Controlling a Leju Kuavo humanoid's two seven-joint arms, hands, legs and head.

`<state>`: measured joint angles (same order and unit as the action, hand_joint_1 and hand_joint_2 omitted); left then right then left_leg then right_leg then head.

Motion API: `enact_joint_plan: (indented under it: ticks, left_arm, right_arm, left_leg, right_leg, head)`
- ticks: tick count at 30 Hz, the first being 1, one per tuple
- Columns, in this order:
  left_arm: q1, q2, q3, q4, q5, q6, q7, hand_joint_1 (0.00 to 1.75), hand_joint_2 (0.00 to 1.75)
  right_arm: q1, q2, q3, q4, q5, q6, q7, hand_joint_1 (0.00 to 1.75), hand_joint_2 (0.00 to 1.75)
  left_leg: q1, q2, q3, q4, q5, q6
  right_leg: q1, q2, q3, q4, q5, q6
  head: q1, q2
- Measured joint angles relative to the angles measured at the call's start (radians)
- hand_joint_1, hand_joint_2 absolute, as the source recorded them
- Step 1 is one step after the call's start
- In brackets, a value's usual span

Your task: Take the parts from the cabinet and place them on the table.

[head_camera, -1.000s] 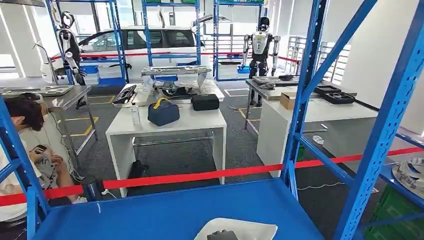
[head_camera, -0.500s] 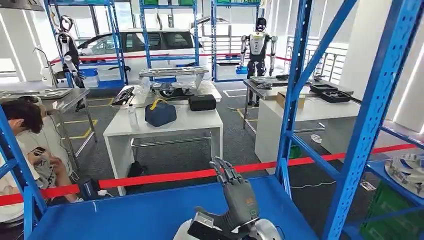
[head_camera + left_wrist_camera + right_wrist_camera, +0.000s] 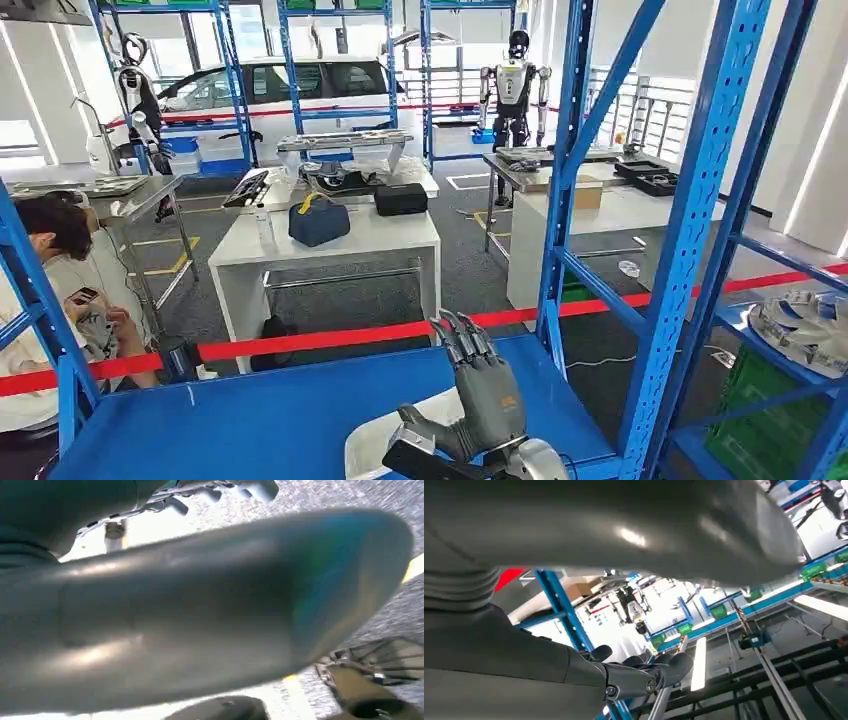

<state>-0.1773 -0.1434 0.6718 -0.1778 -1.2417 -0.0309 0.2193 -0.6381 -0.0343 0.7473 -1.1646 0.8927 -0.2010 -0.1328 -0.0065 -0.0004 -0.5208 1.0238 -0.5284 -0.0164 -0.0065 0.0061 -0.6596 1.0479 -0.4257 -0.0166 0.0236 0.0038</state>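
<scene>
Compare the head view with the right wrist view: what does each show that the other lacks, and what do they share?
Head view: a white part lying on the blue shelf, a dark blue bag on a white table, and a seated person. Right wrist view: a ceiling strip light and overhead rails. Both: the right robot hand, fingers extended and holding nothing, and the blue rack uprights.

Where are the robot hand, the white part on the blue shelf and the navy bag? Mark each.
right robot hand (image 3: 487, 398): head view, back of the hand.
white part (image 3: 372, 446): head view, its bare left area.
navy bag (image 3: 318, 222): head view, its front side.
</scene>
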Motion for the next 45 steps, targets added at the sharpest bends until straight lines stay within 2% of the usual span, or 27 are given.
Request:
enact_joint_plan:
  ticks: [1, 2, 3, 4, 5, 7, 8, 9, 10, 12, 13, 24, 29, 30, 32, 33, 34, 36, 37, 38, 39, 40, 41, 42, 43, 44, 45]
  left_arm:
    - [0.000, 0.000, 0.000, 0.000, -0.003, 0.000, -0.003, 0.00, 0.00]
    - [0.000, -0.002, 0.000, 0.000, -0.003, 0.000, -0.005, 0.00, 0.00]
    - [0.002, -0.002, 0.000, 0.000, -0.005, 0.000, -0.006, 0.00, 0.00]
    - [0.004, -0.002, 0.000, 0.000, -0.006, 0.001, -0.008, 0.00, 0.00]
    - [0.005, -0.001, 0.001, 0.000, -0.010, 0.003, -0.007, 0.00, 0.00]
    - [0.005, -0.002, 0.001, 0.000, -0.015, 0.007, -0.009, 0.00, 0.00]
    - [0.007, -0.003, 0.001, 0.000, -0.018, 0.009, -0.011, 0.00, 0.00]
    - [0.008, -0.004, 0.001, 0.000, -0.025, 0.010, -0.014, 0.00, 0.00]
    - [0.009, -0.004, 0.000, 0.000, -0.032, 0.010, -0.019, 0.00, 1.75]
    - [0.009, -0.004, -0.002, 0.000, -0.046, 0.011, -0.026, 0.00, 1.75]
    - [0.009, -0.003, -0.004, 0.000, -0.053, 0.011, -0.031, 0.00, 0.00]
    - [0.009, 0.001, -0.008, 0.000, -0.042, 0.024, -0.029, 0.00, 0.00]
    - [0.011, 0.001, -0.006, 0.000, -0.026, 0.040, -0.028, 0.00, 0.00]
    - [0.012, 0.003, -0.005, 0.000, -0.024, 0.043, -0.027, 0.00, 0.00]
    - [0.013, 0.002, -0.003, 0.000, -0.023, 0.048, -0.026, 0.00, 0.00]
    - [0.014, 0.000, -0.003, 0.000, -0.023, 0.048, -0.026, 0.00, 0.00]
    - [0.015, 0.000, -0.003, 0.000, -0.023, 0.051, -0.026, 0.00, 0.00]
    - [0.018, 0.001, -0.002, 0.000, -0.023, 0.053, -0.027, 0.00, 0.00]
    - [0.020, 0.001, -0.002, 0.000, -0.023, 0.053, -0.027, 0.00, 0.00]
    - [0.022, 0.001, -0.002, 0.000, -0.023, 0.053, -0.027, 0.00, 0.00]
    - [0.023, 0.000, -0.002, 0.000, -0.023, 0.053, -0.027, 0.00, 0.00]
    - [0.023, 0.000, -0.002, 0.000, -0.023, 0.053, -0.028, 0.00, 0.00]
    - [0.023, 0.000, -0.002, 0.000, -0.023, 0.053, -0.028, 0.00, 0.00]
    - [0.023, 0.000, -0.002, 0.000, -0.023, 0.053, -0.028, 0.00, 0.00]
    - [0.022, 0.002, -0.002, -0.001, -0.023, 0.054, -0.028, 0.00, 0.00]
    - [0.022, 0.002, -0.002, -0.001, -0.024, 0.054, -0.028, 0.00, 0.00]
    - [0.021, 0.001, -0.002, -0.001, -0.024, 0.054, -0.028, 0.00, 0.00]
  right_arm:
    - [0.001, 0.000, 0.000, -0.001, 0.005, -0.001, 0.000, 0.00, 0.00]
    - [0.005, 0.000, -0.001, -0.002, 0.007, -0.002, 0.000, 0.00, 0.00]
    - [0.008, 0.000, -0.003, -0.002, 0.010, -0.003, 0.001, 0.00, 0.00]
    - [0.011, 0.000, -0.003, -0.002, 0.015, -0.003, 0.000, 0.00, 0.00]
    - [0.014, 0.000, -0.003, -0.002, 0.018, -0.003, 0.000, 0.00, 0.00]
    - [0.017, 0.000, -0.003, -0.002, 0.023, -0.001, 0.001, 0.00, 0.00]
    - [0.017, 0.001, -0.003, -0.002, 0.024, 0.000, 0.001, 0.00, 0.00]
    - [0.017, 0.002, -0.003, -0.002, 0.026, 0.002, 0.001, 0.00, 0.00]
    - [0.018, 0.003, -0.003, -0.002, 0.027, 0.005, 0.001, 0.00, 0.00]
    - [0.021, 0.003, -0.003, -0.002, 0.031, 0.013, 0.009, 0.00, 0.00]
    - [0.023, 0.003, -0.003, -0.002, 0.036, 0.018, 0.018, 0.00, 0.00]
    - [0.031, 0.018, 0.002, 0.029, 0.053, 0.057, 0.037, 0.00, 0.00]
    - [0.005, 0.036, 0.018, 0.072, 0.025, 0.073, 0.011, 0.00, 0.00]
    - [0.000, 0.042, 0.023, 0.081, 0.018, 0.073, 0.005, 0.00, 0.00]
    - [-0.007, 0.050, 0.027, 0.096, 0.013, 0.073, 0.000, 0.00, 0.00]
    - [-0.009, 0.050, 0.029, 0.100, 0.010, 0.072, 0.000, 0.00, 0.00]
    - [-0.014, 0.050, 0.032, 0.107, 0.008, 0.072, 0.000, 0.00, 0.00]
    - [-0.014, 0.050, 0.039, 0.121, 0.005, 0.072, 0.000, 0.00, 0.00]
    - [-0.011, 0.049, 0.042, 0.129, 0.005, 0.073, 0.001, 0.00, 0.00]
    - [-0.007, 0.049, 0.044, 0.134, 0.005, 0.072, 0.001, 0.00, 0.00]
    - [-0.006, 0.049, 0.047, 0.138, 0.005, 0.073, 0.001, 0.00, 0.00]
    - [-0.007, 0.049, 0.049, 0.140, 0.005, 0.072, 0.001, 0.00, 0.00]
    - [-0.008, 0.049, 0.049, 0.142, 0.005, 0.072, 0.001, 0.00, 0.00]
    - [-0.009, 0.049, 0.050, 0.143, 0.004, 0.072, 0.001, 0.00, 0.00]
    - [-0.010, 0.049, 0.051, 0.146, 0.003, 0.072, 0.001, 0.00, 0.00]
    - [-0.010, 0.049, 0.052, 0.146, 0.003, 0.071, 0.001, 0.00, 0.00]
    - [-0.009, 0.047, 0.052, 0.148, 0.000, 0.071, 0.002, 0.00, 0.00]
  left_leg:
    - [-0.001, 0.001, -0.005, -0.006, -0.001, 0.004]
    - [0.003, 0.001, -0.005, -0.014, 0.004, -0.007]
    - [0.002, 0.001, -0.007, -0.015, 0.005, -0.003]
    - [0.001, 0.001, -0.009, -0.013, 0.008, 0.002]
    - [0.000, 0.001, -0.011, -0.011, 0.011, 0.006]
    - [0.000, 0.000, -0.017, -0.010, 0.020, 0.011]
    - [0.000, 0.000, -0.019, -0.010, 0.021, 0.012]
    - [0.000, 0.000, -0.020, -0.010, 0.023, 0.014]
    - [0.000, 0.000, -0.020, -0.009, 0.023, 0.015]
    - [-0.001, 0.000, -0.020, -0.008, 0.024, 0.016]
    - [-0.001, 0.000, -0.020, -0.008, 0.024, 0.016]
    - [-0.001, 0.000, -0.027, -0.008, 0.023, 0.017]
    - [-0.001, 0.000, -0.028, -0.007, 0.023, 0.017]
    - [-0.006, -0.002, -0.030, -0.003, 0.024, 0.025]
    - [0.000, -0.001, -0.021, -0.021, 0.038, 0.033]
    - [0.006, 0.004, -0.012, -0.035, 0.048, 0.034]
    - [0.008, 0.002, -0.012, -0.042, 0.055, 0.042]
    - [0.008, 0.004, -0.018, -0.039, 0.057, 0.043]
    - [0.009, 0.004, -0.021, -0.037, 0.055, 0.042]
    - [0.009, 0.004, -0.025, -0.033, 0.055, 0.041]
    - [0.010, 0.004, -0.028, -0.028, 0.052, 0.037]
    - [0.013, 0.004, -0.031, -0.022, 0.048, 0.031]
    - [0.017, 0.003, -0.032, -0.013, 0.042, 0.022]
    - [0.019, 0.003, -0.033, -0.001, 0.033, 0.014]
    - [0.013, 0.002, -0.039, 0.004, 0.027, 0.005]
    - [0.012, 0.001, -0.040, 0.009, 0.022, -0.002]
    - [0.013, 0.001, -0.042, 0.006, 0.020, -0.005]
  right_leg:
    - [-0.002, 0.000, 0.001, -0.005, 0.005, 0.006]
    - [0.003, 0.000, 0.001, -0.007, -0.021, -0.007]
    - [0.002, 0.001, 0.002, -0.007, -0.022, -0.008]
    - [0.001, 0.001, 0.003, -0.012, -0.007, 0.004]
    - [-0.001, 0.001, 0.004, -0.018, 0.017, 0.009]
    - [0.000, 0.000, 0.003, -0.025, 0.025, 0.005]
    - [0.000, 0.000, 0.002, -0.027, 0.031, 0.011]
    - [0.000, 0.000, 0.002, -0.029, 0.032, 0.011]
    - [0.000, 0.000, 0.002, -0.030, 0.034, 0.010]
    - [0.000, 0.000, 0.002, -0.031, 0.036, 0.013]
    - [-0.001, 0.000, 0.002, -0.032, 0.037, 0.013]
    - [-0.001, 0.000, -0.002, -0.033, 0.036, 0.017]
    - [-0.001, 0.000, -0.002, -0.033, 0.038, 0.017]
    - [-0.006, -0.001, -0.001, -0.038, 0.045, 0.026]
    - [-0.002, -0.001, 0.000, -0.046, 0.050, 0.034]
    - [-0.003, -0.002, -0.004, -0.035, 0.038, 0.034]
    - [-0.002, -0.002, -0.022, 0.000, 0.006, 0.036]
    - [-0.005, -0.002, -0.088, 0.155, -0.073, 0.040]
    - [-0.006, -0.002, -0.120, 0.226, -0.100, 0.042]
    - [-0.008, -0.002, -0.137, 0.264, -0.107, 0.044]
    - [-0.011, -0.002, -0.126, 0.246, -0.089, 0.045]
    - [-0.014, -0.002, -0.093, 0.190, -0.059, 0.046]
    - [-0.017, -0.004, -0.040, 0.101, -0.022, 0.049]
    - [-0.021, -0.006, 0.013, 0.009, -0.007, 0.051]
    - [-0.012, -0.002, 0.017, 0.009, -0.030, 0.044]
    - [-0.014, 0.003, 0.016, 0.006, -0.026, 0.028]
    - [-0.011, 0.003, 0.016, 0.006, -0.028, 0.023]
  head:
    - [0.000, 0.000]
    - [0.000, 0.000]
    - [0.000, 0.000]
    - [0.000, 0.000]
    - [0.000, 0.000]
    - [0.000, 0.000]
    - [0.000, 0.000]
    - [0.000, 0.000]
    - [0.000, 0.000]
    - [0.000, 0.000]
    - [0.000, 0.000]
    - [0.000, 0.000]
    - [0.000, 0.000]
    - [0.000, 0.000]
    - [0.000, 0.000]
    - [0.000, 0.000]
    - [0.001, 0.000]
    - [0.000, 0.000]
    - [0.000, 0.000]
    - [0.000, 0.000]
    - [0.000, 0.000]
    - [0.000, 0.000]
    - [0.000, 0.000]
    - [0.000, 0.000]
    - [0.000, 0.000]
    - [0.000, 0.000]
    - [0.000, 0.000]
